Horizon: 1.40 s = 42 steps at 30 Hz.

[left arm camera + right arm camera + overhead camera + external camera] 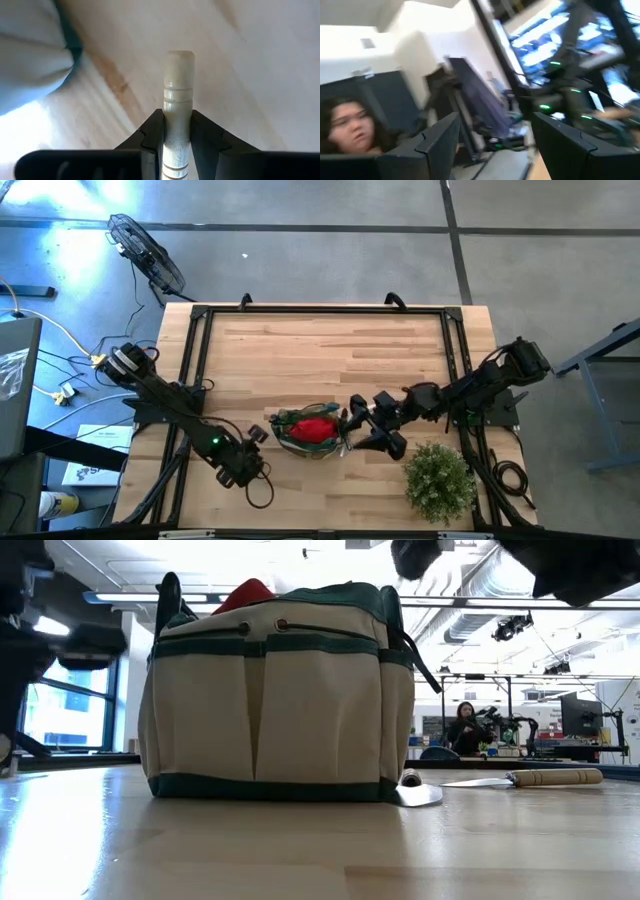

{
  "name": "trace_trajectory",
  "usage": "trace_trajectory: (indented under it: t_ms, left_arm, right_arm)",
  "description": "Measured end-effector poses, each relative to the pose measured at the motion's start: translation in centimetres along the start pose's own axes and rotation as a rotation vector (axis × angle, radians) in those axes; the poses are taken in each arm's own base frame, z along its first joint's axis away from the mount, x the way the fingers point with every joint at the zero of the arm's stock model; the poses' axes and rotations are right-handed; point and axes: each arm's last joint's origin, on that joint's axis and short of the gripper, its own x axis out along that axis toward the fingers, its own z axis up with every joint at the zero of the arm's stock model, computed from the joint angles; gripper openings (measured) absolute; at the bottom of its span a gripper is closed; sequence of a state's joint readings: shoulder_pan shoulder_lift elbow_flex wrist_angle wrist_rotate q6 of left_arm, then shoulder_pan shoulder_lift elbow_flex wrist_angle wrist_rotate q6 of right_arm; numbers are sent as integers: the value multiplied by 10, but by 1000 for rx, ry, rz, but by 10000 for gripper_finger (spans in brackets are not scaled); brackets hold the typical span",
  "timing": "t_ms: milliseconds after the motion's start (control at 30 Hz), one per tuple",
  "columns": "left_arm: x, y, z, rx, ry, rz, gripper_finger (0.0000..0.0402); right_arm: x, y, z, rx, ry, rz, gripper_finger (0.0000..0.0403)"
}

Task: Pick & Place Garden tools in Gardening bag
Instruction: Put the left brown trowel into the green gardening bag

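Left gripper (177, 142): fingers clamped on either side of a pale wooden handle (178, 95), grooved near its rounded end. Seen from above, this gripper (257, 438) sits low over the table's near-left part, just left of the bag.

Held item: by the handle, a trowel or similar hand tool; its metal end is hidden behind the fingers, so the exact tool cannot be told.

Gardening bag (310, 430): near the table's near edge, between the two grippers. Upright, mouth open. Cream pockets with dark green trim (275, 710).

Red fabric piece (314, 427): already inside the bag, its top showing above the rim (247, 593).

Trowel (520, 779): lying flat on the wooden table (330, 350) beyond the bag in the low view, silver blade and wooden handle, not yet packed.

Second metal blade (417, 792): on the table just beside the bag's base; which tool it belongs to cannot be told.

Right gripper (372, 423): just right of the bag, raised, fingers (440, 137) standing apart with nothing between them.

Potted plant (439, 479): near-right corner, apart from the work.

Step in hand, as judged: grasp of one tool made, lift pending.

Next move calls for: raising the handle clear of the table, carrying it rightward over the rim, tipping it into the open mouth without dragging the soft wall.

Writing or brands: none legible on bag, tools or arms.

Background: a person seated in the room beyond the table.
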<state>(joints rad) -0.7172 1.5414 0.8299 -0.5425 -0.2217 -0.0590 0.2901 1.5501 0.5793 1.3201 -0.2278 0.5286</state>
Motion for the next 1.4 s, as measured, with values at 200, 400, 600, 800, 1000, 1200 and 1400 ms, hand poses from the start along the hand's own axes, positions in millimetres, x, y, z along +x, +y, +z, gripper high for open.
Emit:
trace_trajectory:
  t_ms: [200, 400, 600, 800, 1000, 1200, 1400]
  left_arm:
    - [-15, -1, 1, -111, -72, 53, 61]
    - [-28, 4, 11, -191, -140, 137, 61]
    - [-49, 5, 28, -305, -179, 131, 61]
    - [-71, 10, 47, -359, -271, 212, 61]
    - [-86, 16, 59, -415, -351, 307, 61]
    - [-92, 19, 63, -539, -425, 391, 61]
    - [-97, 18, 71, -659, -550, 419, 61]
  right_arm:
    - [1, 14, 1, -58, 13, 187, 240]
    - [0, 17, -1, -74, 77, 304, 240]
    - [-1, 19, -4, -74, 144, 404, 240]
    - [-2, 17, -10, -47, 217, 408, 240]
    - [-2, 15, -12, -31, 247, 389, 240]
    - [-2, 18, -14, -28, 260, 415, 240]
    - [-3, 19, -15, -35, 290, 471, 240]
